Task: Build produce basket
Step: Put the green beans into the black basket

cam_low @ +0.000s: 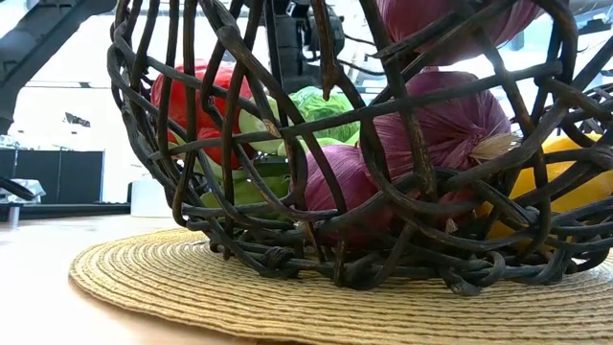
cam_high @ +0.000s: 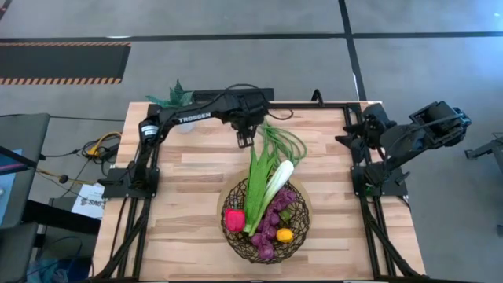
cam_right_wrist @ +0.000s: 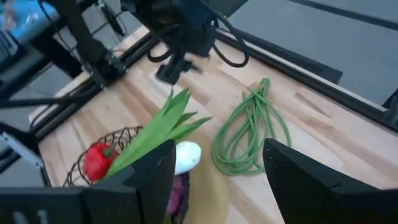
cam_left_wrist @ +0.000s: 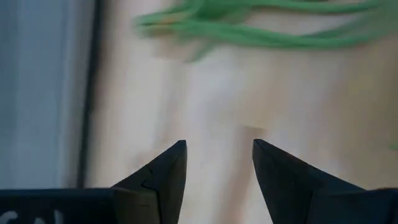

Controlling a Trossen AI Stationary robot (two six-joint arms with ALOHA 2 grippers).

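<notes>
Your left hand [cam_high: 244,141] hangs open and empty by the looped green beans [cam_high: 287,141] on the pale wooden bench [cam_high: 196,196]; right hand [cam_right_wrist: 217,168] open, empty, parked clear of the dark woven-wire basket [cam_high: 263,224]

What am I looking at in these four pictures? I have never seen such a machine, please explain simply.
It is a robot with two dark arms at a wooden table. One camera looks straight down, one sits at table height close to the basket, and one rides on each wrist.

The basket stands on a straw mat and holds a red pepper, a leek, purple produce and a yellow fruit. Looped green beans lie on the table beside it. A potted plant stands at the far edge.

The left gripper hangs open near the beans, holding nothing. The right gripper is also open and empty, folded back at its side.
</notes>
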